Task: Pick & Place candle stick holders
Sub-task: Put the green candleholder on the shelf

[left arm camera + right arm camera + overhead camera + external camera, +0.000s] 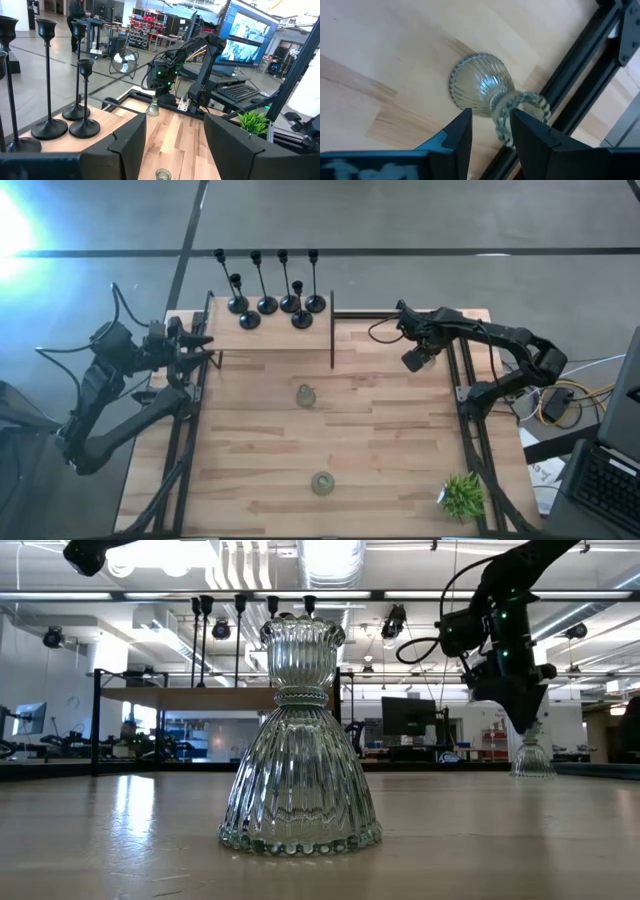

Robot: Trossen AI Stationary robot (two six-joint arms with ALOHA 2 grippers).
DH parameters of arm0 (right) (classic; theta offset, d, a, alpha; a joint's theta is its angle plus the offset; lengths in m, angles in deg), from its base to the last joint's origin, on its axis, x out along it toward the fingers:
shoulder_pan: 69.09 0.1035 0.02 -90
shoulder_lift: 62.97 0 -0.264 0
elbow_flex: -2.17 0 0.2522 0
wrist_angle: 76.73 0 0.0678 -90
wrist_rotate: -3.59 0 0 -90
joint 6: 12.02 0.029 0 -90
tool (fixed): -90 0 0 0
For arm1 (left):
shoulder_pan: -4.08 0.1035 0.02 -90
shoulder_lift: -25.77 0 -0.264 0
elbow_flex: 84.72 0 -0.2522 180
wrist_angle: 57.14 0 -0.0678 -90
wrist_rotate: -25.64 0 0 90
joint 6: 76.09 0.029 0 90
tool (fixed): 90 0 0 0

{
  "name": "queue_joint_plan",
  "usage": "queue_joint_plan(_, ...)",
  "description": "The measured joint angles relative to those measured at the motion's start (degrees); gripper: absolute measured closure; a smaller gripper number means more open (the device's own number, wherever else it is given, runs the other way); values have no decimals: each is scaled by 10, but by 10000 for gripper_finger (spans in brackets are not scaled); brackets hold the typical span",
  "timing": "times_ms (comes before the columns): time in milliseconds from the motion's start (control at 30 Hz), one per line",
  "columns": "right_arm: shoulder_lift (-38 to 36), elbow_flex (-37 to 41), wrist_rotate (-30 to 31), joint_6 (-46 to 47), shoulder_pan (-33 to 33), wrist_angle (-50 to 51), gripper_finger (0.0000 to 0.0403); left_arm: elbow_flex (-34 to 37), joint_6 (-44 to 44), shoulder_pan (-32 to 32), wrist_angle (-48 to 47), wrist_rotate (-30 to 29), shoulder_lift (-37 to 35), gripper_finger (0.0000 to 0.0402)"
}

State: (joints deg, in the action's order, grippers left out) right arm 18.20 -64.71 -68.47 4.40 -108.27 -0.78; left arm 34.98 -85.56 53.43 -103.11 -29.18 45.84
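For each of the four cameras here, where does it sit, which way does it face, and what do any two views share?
High: above the table, looking straight down; both arms, left claw, right claw.
Low: at tabletop height, looking level past a near glass holder; the right arm comes down over a far glass holder.
Left wrist: looks across the table past its own fingers at the black holders and the right arm.
Right wrist: looks down, own fingers straddling that far glass holder.
Shared: low, left wrist and right wrist views show this same holder.

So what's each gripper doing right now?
Left gripper: open, holding nothing.
Right gripper: closing around a glass holder; grip cannot be told.
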Motion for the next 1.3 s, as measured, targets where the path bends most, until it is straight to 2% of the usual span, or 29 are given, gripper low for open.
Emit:
queue_joint_plan(167, 0, 0, 0, -11, 0, -12, 313, 0, 0, 0, 0, 0, 0, 197)
queue_joint_plan(333, 0, 0, 2, -19, 0, -11, 378, 0, 5, 0, 0, 0, 0, 197)
queue_joint_plan(533, -3, -1, 1, -43, 0, -3, 388, 0, 8, 0, 0, 2, 0, 197)
queue_joint_plan(700, -24, -38, -11, -40, 30, 77, 391, 0, 2, 0, -3, 29, 0, 197)
queue_joint_plan(867, -77, -102, -32, -31, 103, 140, 391, 0, 2, 0, -29, 64, 0, 197)
queue_joint_plan(1033, -118, -186, -76, -33, 230, 140, 391, 0, 30, 0, -54, 128, -1, 197)
queue_joint_plan(1167, -115, -265, -48, -32, 343, 129, 391, 0, 26, 0, -56, 204, -1, 197)
queue_joint_plan(1300, -77, -336, -22, -50, 440, 98, 391, 8, 16, 0, -54, 279, -1, 197)
